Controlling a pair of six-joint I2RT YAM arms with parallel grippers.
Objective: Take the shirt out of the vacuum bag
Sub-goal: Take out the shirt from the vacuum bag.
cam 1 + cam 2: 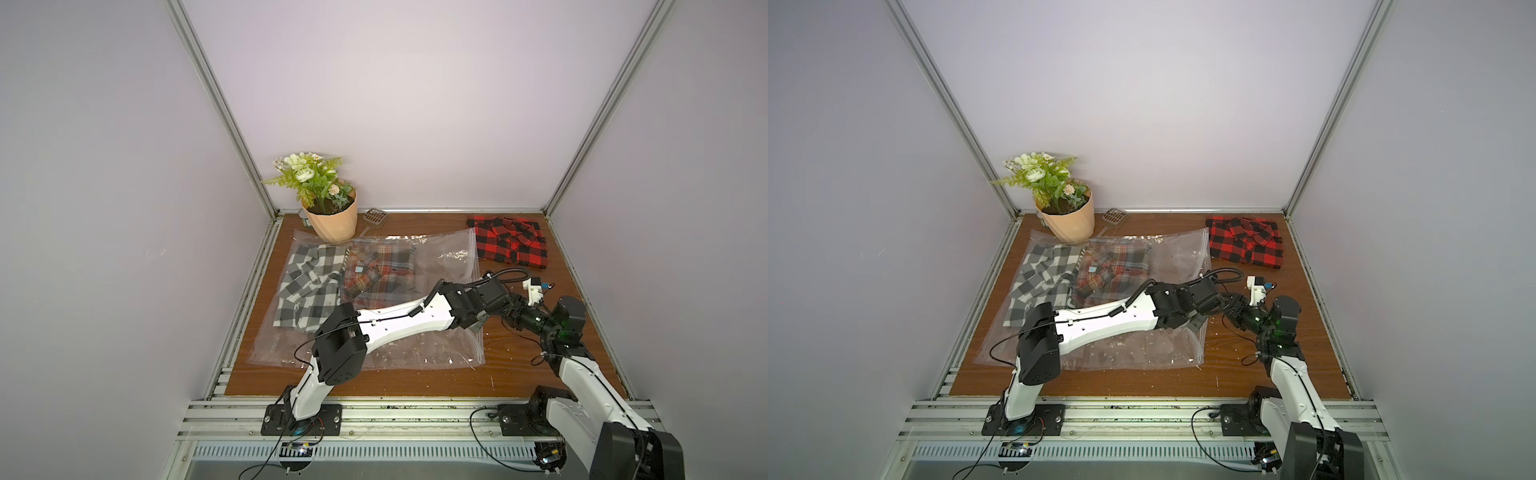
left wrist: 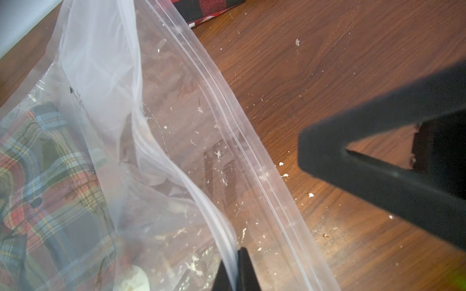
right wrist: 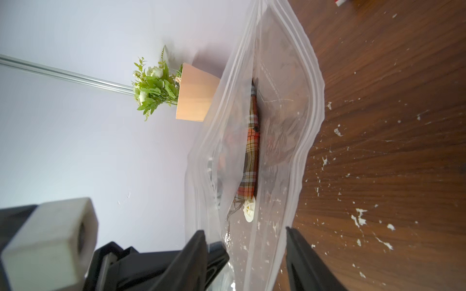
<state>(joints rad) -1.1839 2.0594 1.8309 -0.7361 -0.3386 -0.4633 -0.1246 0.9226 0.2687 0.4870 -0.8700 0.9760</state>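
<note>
The left fingers [image 2: 239, 264] are clenched on the upper film of the vacuum bag [image 1: 440, 266] at its mouth. They hold that layer up off the lower one, so the mouth gapes just ahead of them. The lower lip, with the zip-seal strip [image 2: 227, 118], lies flat on the worktop [image 1: 540, 365] beside the left fingers and runs on past them towards the bag's far corner.

The right fingers [image 1: 511, 310] are released and spread apart at the mouth, close against the left fingers. In the right wrist view one finger sits next to the raised film and the other over bare wood. The lower lip lies between them, and nothing is pinched.

Inside the bag, the orange plaid shirt [image 1: 380, 270] lies well past both sets of fingers, with a stretch of empty clear film between its near edge and the mouth. A round white valve [image 3: 249, 210] sits at the shirt's near end, facing the right fingers. The grey checked shirt [image 1: 307, 286] lies just beyond the plaid one, at the bag's closed end.

Bare wood flecked with white specks surrounds the right fingers on their outer side, up to the frame rail. A red-black shirt [image 1: 509, 245] lies outside the bag, beyond the right fingers and near the far corner. It touches the bag's mouth edge. A flower pot [image 1: 332, 220] stands at the bag's far edge, well away from both sets of fingers.
</note>
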